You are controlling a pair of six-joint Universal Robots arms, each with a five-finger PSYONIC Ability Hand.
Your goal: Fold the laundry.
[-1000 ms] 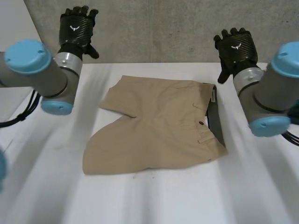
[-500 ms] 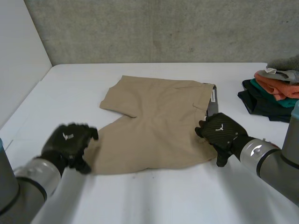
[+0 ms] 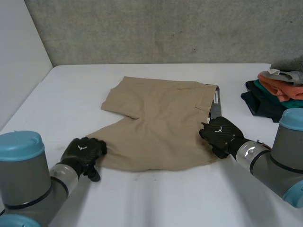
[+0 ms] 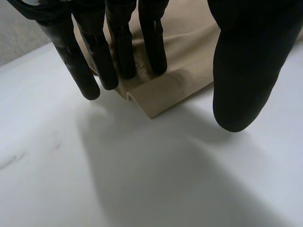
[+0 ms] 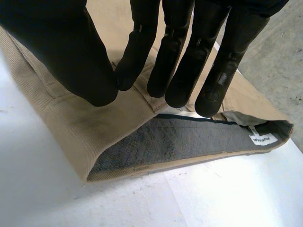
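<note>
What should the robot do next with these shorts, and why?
Probably close both hands to pinch the shorts. The left hand has straight fingers on the near leg's hem corner, thumb apart; the right hand is open over the waistband's near end. Neither grips cloth yet, so nothing can be lifted to fold.

We can't see the lower-left hem corner of the shorts (image 3: 161, 125) in the head view, since the left hand (image 3: 84, 152) sits over it. Same w/ the near end of the waistband (image 3: 215, 109) at centre right, under the right hand (image 3: 218, 135). The clothes pile (image 3: 277, 92) at upper right runs off the frame edge, so no. of pcs and what they are: can't tell. The left arm (image 3: 28, 184) and right arm (image 3: 279, 161) are cut off at the bottom corners. In the right wrist view the white label (image 5: 263, 139) inside the waistband has print too small to read. In the left wrist view the hem fold (image 4: 161, 94) runs in behind the fingertips (image 4: 122, 52), so we lose it there.
</note>
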